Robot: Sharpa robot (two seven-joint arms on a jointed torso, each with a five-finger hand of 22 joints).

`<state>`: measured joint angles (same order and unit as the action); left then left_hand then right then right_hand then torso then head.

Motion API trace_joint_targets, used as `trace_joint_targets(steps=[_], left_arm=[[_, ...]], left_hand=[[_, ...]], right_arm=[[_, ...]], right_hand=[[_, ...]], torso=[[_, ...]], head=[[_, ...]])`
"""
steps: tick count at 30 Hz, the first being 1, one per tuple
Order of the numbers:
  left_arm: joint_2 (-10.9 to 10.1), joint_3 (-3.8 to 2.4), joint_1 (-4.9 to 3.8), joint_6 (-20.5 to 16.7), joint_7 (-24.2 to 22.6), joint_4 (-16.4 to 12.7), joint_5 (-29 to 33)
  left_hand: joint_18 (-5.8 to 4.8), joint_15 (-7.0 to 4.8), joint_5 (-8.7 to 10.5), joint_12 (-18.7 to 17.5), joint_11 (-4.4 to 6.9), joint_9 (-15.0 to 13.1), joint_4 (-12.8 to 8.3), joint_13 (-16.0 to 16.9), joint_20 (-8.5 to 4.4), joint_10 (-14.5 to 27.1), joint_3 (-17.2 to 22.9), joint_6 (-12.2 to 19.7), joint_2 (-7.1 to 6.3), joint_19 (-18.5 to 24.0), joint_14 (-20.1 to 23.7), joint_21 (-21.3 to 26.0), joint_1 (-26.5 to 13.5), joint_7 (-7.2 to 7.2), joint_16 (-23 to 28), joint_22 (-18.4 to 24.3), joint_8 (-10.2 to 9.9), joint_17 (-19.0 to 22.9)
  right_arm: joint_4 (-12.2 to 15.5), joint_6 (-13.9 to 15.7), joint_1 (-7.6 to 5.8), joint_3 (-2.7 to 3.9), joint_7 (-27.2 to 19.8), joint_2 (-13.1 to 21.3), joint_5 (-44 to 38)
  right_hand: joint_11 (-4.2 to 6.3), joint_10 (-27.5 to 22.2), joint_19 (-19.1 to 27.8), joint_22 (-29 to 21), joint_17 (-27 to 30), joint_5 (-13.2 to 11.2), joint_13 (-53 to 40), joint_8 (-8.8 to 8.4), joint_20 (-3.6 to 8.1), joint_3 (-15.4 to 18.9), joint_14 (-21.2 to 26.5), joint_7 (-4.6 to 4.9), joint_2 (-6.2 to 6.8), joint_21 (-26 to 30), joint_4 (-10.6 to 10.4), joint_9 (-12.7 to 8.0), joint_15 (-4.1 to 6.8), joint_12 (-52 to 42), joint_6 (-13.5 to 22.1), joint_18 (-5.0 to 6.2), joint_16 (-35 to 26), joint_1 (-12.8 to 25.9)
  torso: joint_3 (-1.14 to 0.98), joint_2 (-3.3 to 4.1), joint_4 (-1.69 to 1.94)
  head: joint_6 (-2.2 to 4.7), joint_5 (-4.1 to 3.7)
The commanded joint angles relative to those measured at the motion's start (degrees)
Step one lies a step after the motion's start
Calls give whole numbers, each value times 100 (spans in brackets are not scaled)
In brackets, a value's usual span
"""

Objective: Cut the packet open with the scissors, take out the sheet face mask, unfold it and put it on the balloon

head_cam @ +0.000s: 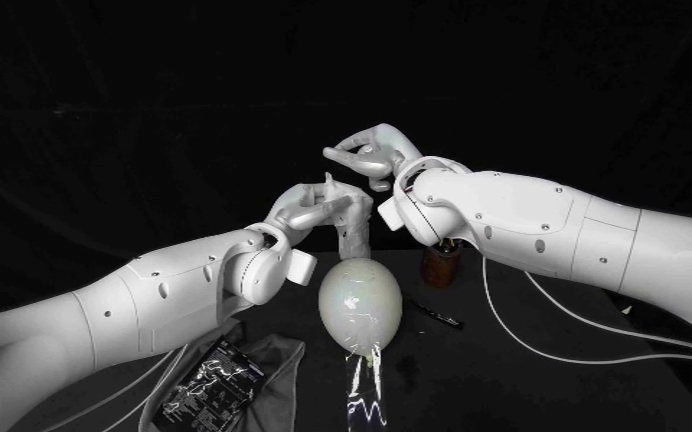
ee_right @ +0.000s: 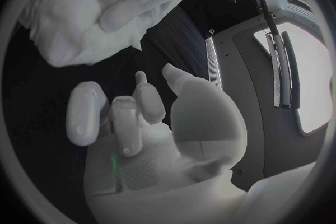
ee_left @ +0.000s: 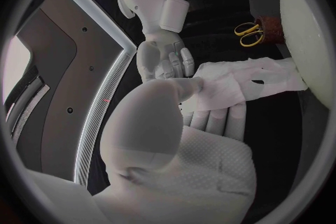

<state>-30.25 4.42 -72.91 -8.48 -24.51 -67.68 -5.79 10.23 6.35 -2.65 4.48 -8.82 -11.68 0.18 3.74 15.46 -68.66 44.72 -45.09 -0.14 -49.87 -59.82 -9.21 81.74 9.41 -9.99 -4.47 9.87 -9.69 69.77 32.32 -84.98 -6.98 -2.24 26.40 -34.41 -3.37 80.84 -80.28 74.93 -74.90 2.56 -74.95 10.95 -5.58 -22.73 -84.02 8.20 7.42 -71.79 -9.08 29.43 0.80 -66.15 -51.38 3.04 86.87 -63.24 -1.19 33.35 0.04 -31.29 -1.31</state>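
MASK OUT, UNFOLDING UNDER WAY: Above the balloon point(head_cam: 361, 302), your left hand point(head_cam: 307, 208) holds the sheet face mask point(ee_left: 245, 79) pinched between the thumb and the fingers point(ee_left: 217, 117). The pale sheet trails from the hand toward the balloon's top, though you cannot tell whether it touches. Your right hand point(head_cam: 372, 152) hovers just above and beyond the left, on the far side of the balloon from you. Its fingers point(ee_right: 126, 117) are apart and hold nothing, and the mask lies just past their tips. The packet point(head_cam: 214, 377) lies low on the balloon's left-arm side, nearer you. The scissors point(ee_left: 246, 32) stand in a brown holder point(head_cam: 440, 264) on the worktop point(head_cam: 577, 392), just beside the balloon on its right-arm side. From that layout the cutting and taking out look done, and the step in hand reads as unfolding. The mask looks creased and bunched rather than spread flat. The next move likely calls for your right hand to close on a free edge opposite the left hand's pinch. You would then draw the two hands apart gently, since a thin sheet may cling to itself or tear. Only then lower it over the balloon, which is light and may shift under a careless push.
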Motion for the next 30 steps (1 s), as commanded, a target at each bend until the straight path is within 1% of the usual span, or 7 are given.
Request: trace_joint_targets(steps=[1,8,12,20,25,27,30], left_arm=[[-33,-9,-7,359,116,-36,-142],[-173,-8,-7,591,134,-157,-74],[-243,-8,-7,736,147,-218,4],[-370,-8,-7,898,173,-336,181],[-434,-7,-8,963,186,-386,297],[-455,-7,-8,986,196,-400,351],[-482,-7,-8,1025,219,-416,442]], left_hand=[[14,10,-11,-32,140,10,-187,-7,-17,-178,235,58,-42,29,-40,-30,-45,-7,37,-1,-25,-5],[15,29,-10,-94,108,39,-301,-16,-25,-103,395,179,-74,37,-21,-66,-152,-39,86,-12,-70,-4],[10,32,-10,-95,101,48,-347,-15,-24,-79,419,217,-86,51,-24,-71,-166,-47,94,-13,-86,-7],[-2,47,-9,-92,83,53,-481,-14,-12,-23,412,238,-214,106,-8,-78,-257,14,125,-14,-95,-10],[-7,53,-8,-94,73,47,-506,-14,9,12,353,222,-303,146,-4,-73,-373,130,139,-9,-89,-16],[-11,83,-8,-116,-2,25,-487,-28,43,194,304,136,-375,214,18,-39,-513,306,162,11,-55,-20],[-8,104,-8,-119,-37,22,-486,-30,58,290,279,133,-412,230,27,-29,-565,333,171,19,-52,-22]], right_arm=[[14,-4,-19,3,-316,145,266],[245,12,-62,-8,-661,685,445],[520,-47,-75,-47,-806,1046,242],[1193,-116,26,-152,-868,1697,-976],[1551,43,158,-178,-829,1967,-2024],[1677,118,216,-184,-786,2039,-2459],[1844,263,305,-190,-677,2107,-3071]], right_hand=[[-6,-187,164,874,-810,25,-25,-38,-11,42,-356,3,-50,294,-44,-19,-36,326,-57,156,-132,-82],[-33,-1528,1509,-102,1032,40,1798,-171,-50,130,535,34,-112,2930,-40,-146,-61,3149,-193,602,-1700,-651],[-18,-1533,1616,-340,1292,48,2084,-194,-51,72,625,22,-109,3368,57,-190,-55,3347,-265,649,-1988,-939],[33,-1480,1390,-336,1205,87,2332,-148,-13,-152,520,-28,-26,3206,346,-227,-10,3451,-448,600,-1948,-1359],[80,-1117,828,61,514,210,2010,-123,32,-243,144,-68,94,2194,481,-269,28,2816,-567,425,-1301,-1446],[84,-991,710,164,350,229,1810,-120,44,-267,70,-78,121,1961,504,-288,39,2494,-604,387,-1146,-1438],[96,-785,498,374,35,238,1416,-121,61,-310,-58,-95,167,1500,544,-330,52,1886,-660,312,-853,-1408]], torso=[[3,0,3],[0,-1,-4],[-4,2,-3],[-5,8,-14],[-10,9,-11],[-9,8,-12],[-8,7,-10]], head=[[-8,-14],[-29,-10],[-51,-7],[-86,-2],[-111,1],[-115,3],[-136,-9]])
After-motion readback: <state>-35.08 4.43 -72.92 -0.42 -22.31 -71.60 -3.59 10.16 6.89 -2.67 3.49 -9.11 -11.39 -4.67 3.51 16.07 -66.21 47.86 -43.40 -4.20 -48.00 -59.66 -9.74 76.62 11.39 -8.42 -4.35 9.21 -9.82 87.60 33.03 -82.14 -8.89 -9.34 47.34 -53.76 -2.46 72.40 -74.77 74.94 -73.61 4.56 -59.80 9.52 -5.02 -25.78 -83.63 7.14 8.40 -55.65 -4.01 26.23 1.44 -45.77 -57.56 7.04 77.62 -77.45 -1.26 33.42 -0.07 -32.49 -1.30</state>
